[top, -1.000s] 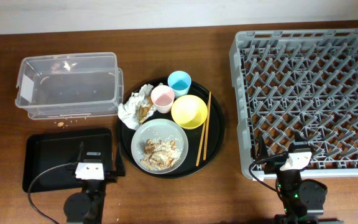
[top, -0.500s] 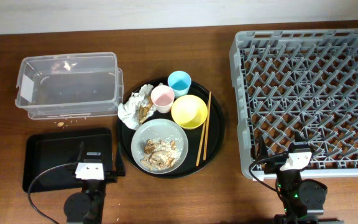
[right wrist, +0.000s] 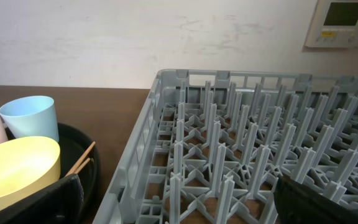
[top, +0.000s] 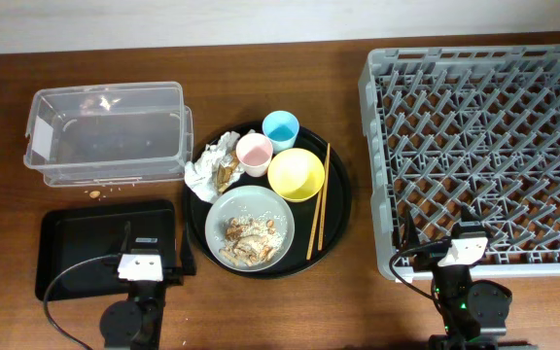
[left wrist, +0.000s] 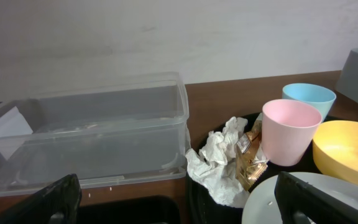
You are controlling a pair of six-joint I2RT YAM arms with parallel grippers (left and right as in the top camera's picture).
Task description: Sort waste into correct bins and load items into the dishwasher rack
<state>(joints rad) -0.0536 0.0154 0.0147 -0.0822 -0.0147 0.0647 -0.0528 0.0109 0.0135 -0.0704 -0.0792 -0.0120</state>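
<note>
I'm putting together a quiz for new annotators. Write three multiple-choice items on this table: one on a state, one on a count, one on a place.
1. The plate is: A) upside down B) carrying food scraps C) wiped clean
2. Cups on the round black tray: A) one B) two C) four
3. The chopsticks lie: A) across the plate B) inside a cup C) on the tray, right of the yellow bowl
Answers: 1 B, brownish scraps and rice sit on it; 2 B, a pink cup and a blue cup; 3 C, they run along the bowl's right side.
</note>
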